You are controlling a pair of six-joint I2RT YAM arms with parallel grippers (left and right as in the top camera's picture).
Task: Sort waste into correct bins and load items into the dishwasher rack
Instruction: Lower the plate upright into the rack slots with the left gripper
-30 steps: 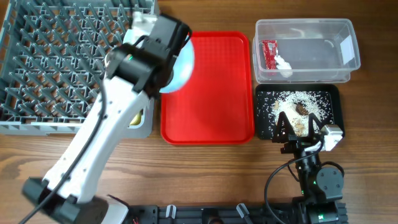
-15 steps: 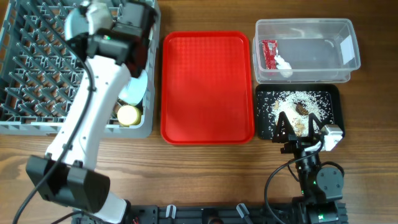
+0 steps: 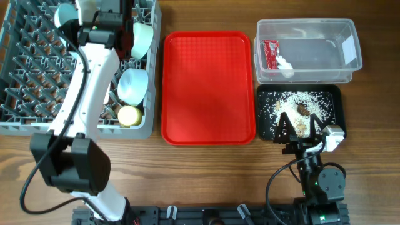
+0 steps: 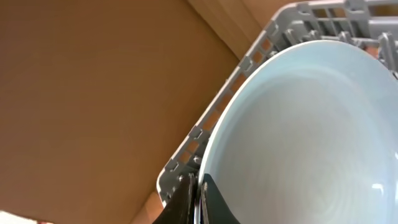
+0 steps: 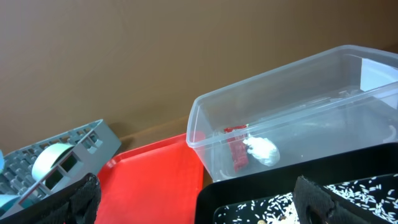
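Observation:
My left gripper (image 3: 129,35) is shut on the rim of a pale mint-blue bowl (image 3: 142,39) and holds it on its side over the far middle of the grey dishwasher rack (image 3: 37,69). The left wrist view shows the jaws (image 4: 199,190) pinching the bowl's rim (image 4: 298,137). A second mint-blue bowl (image 3: 133,84) and the yellow cup (image 3: 129,115) sit in the rack's right column. My right gripper (image 3: 299,128) is open and empty over the front of the black tray (image 3: 265,112), which holds rice grains (image 3: 300,99) and brown lumps. The red-and-white wrapper (image 3: 270,54) lies in the clear tub (image 3: 350,47).
The flat red serving tray (image 3: 209,87) lies between the rack and the bins with nothing on it. In the right wrist view the clear tub (image 5: 205,130), the red tray (image 5: 155,180) and the rack's corner (image 5: 93,140) show ahead. Bare wooden table runs along the front.
My left arm has carried the mint-blue bowl from the red tray's left edge leftward and back to the rack's far middle. The right arm has not moved.

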